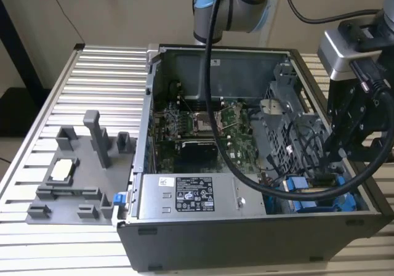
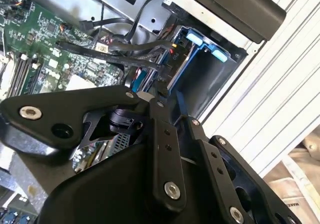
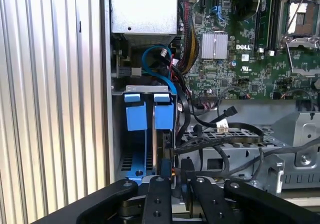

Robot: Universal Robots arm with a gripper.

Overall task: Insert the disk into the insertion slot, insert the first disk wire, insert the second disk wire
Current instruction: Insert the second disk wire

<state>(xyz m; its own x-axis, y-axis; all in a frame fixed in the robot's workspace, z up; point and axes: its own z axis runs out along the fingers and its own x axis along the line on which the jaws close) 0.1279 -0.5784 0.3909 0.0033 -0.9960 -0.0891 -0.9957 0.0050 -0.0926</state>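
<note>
Seen in the exterior view: gripper (image 1: pixel 335 159) lowered over the insertion slot (image 1: pixel 320 196) at the open PC case's (image 1: pixel 246 239) corner nearest the exterior view's right, beside the stickered power-supply box (image 1: pixel 194 196). Grey fixture tray (image 1: pixel 80 177) well apart on the slatted table (image 1: pixel 92 73).

Shown more closely in the first wrist view: gripper (image 3: pixel 172 176) just above the slot (image 3: pixel 145 88), where the disk (image 3: pixel 163 116) appears to stand on edge, marked by its blue carrier tabs. Metal body too hidden to confirm. Black cables (image 3: pixel 220 139) bunched right beside it.

Added by the second wrist view: gripper (image 2: pixel 150 91) against those cables (image 2: pixel 125 49), plus a deep dark-grey-walled cavity beside the blue carrier.

The grip is part open.
</note>
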